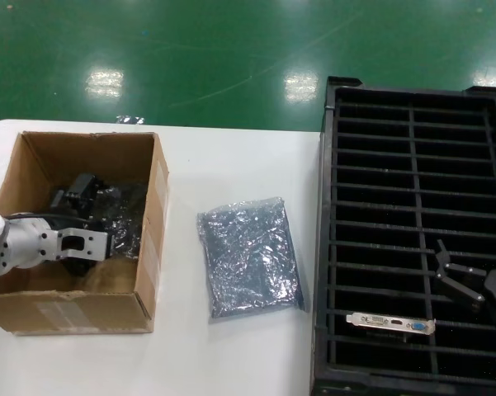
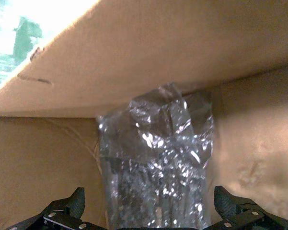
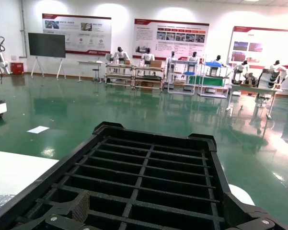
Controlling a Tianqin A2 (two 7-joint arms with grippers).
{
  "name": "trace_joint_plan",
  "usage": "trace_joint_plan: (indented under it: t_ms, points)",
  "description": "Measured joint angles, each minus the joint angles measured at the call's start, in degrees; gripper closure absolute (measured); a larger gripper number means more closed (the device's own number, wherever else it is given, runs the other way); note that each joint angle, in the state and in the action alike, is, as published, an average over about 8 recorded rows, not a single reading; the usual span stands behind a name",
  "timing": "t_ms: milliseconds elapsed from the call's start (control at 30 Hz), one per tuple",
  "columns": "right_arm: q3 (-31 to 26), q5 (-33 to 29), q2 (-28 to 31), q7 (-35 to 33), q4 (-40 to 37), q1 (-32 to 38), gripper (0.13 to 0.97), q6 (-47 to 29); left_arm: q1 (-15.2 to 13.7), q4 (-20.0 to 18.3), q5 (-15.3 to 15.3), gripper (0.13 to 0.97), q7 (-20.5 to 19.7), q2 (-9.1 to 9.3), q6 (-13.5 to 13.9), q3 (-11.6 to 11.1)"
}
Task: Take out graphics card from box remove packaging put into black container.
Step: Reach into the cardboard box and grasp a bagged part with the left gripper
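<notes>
Two arms are partly cut off by the frame edges. The left gripper (image 1: 89, 216), fingers spread wide, is down inside the box (image 1: 148, 272) at 9 o'clock, straddling a bagged card (image 2: 155, 163). An empty packaging (image 1: 249, 256) lies mid-table. The right gripper (image 1: 470, 285), wide open, hovers over the black container (image 1: 324, 247), with the graphics card (image 1: 392, 322) slotted just beside it at 7 o'clock.

The box (image 1: 74, 239) sits at the frame's left on the surface (image 1: 231, 355), with what seems to be a bagged card (image 1: 120, 210) inside. An empty bag (image 1: 249, 256) lies mid-frame. The black container (image 1: 413, 239) fills the right, a graphics card (image 1: 392, 322) in a lower slot.
</notes>
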Motion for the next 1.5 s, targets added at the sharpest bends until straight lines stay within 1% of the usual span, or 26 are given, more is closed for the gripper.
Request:
trace_joint_plan:
  t_ms: [133, 400, 433, 633, 700, 733, 1000, 1133, 1400, 1433, 1500]
  points:
    - [0.00, 0.00, 0.00, 0.00, 0.00, 0.00, 0.129, 0.00, 0.20, 0.44, -1.45, 0.154, 3.78, 0.07, -1.40, -1.53]
    - [0.00, 0.00, 0.00, 0.00, 0.00, 0.00, 0.129, 0.00, 0.89, 0.68, -3.79, 0.243, 8.94, -0.10, -2.70, -4.00]
    - [0.00, 0.00, 0.00, 0.00, 0.00, 0.00, 0.129, 0.00, 0.95, 0.68, -4.06, 0.243, 9.47, -0.12, -2.77, -4.28]
    - [0.00, 0.00, 0.00, 0.00, 0.00, 0.00, 0.129, 0.00, 1.23, 0.71, -5.54, 0.360, 12.17, -0.30, -3.00, -5.84]
    - [0.00, 0.00, 0.00, 0.00, 0.00, 0.00, 0.129, 0.00, 1.30, 0.73, -5.92, 0.398, 12.79, -0.33, -3.04, -6.25]
    - [0.00, 0.00, 0.00, 0.00, 0.00, 0.00, 0.129, 0.00, 1.35, 0.74, -6.10, 0.398, 13.06, -0.34, -3.06, -6.43]
    - [0.00, 0.00, 0.00, 0.00, 0.00, 0.00, 0.129, 0.00, 1.66, 0.76, -6.88, 0.613, 14.58, -0.37, -3.03, -7.32]
    - [0.00, 0.00, 0.00, 0.00, 0.00, 0.00, 0.129, 0.00, 1.63, 0.73, -6.86, 0.613, 14.81, -0.52, -2.70, -7.33]
    - [0.00, 0.00, 0.00, 0.00, 0.00, 0.00, 0.129, 0.00, 1.48, 0.54, -6.85, 0.794, 15.27, -1.07, -2.01, -7.37]
    - [0.00, 0.00, 0.00, 0.00, 0.00, 0.00, 0.129, 0.00, 1.47, 0.51, -6.87, 0.794, 15.34, -1.13, -1.96, -7.39]
    - [0.00, 0.00, 0.00, 0.00, 0.00, 0.00, 0.129, 0.00, 1.45, 0.48, -6.92, 0.823, 15.45, -1.23, -1.88, -7.45]
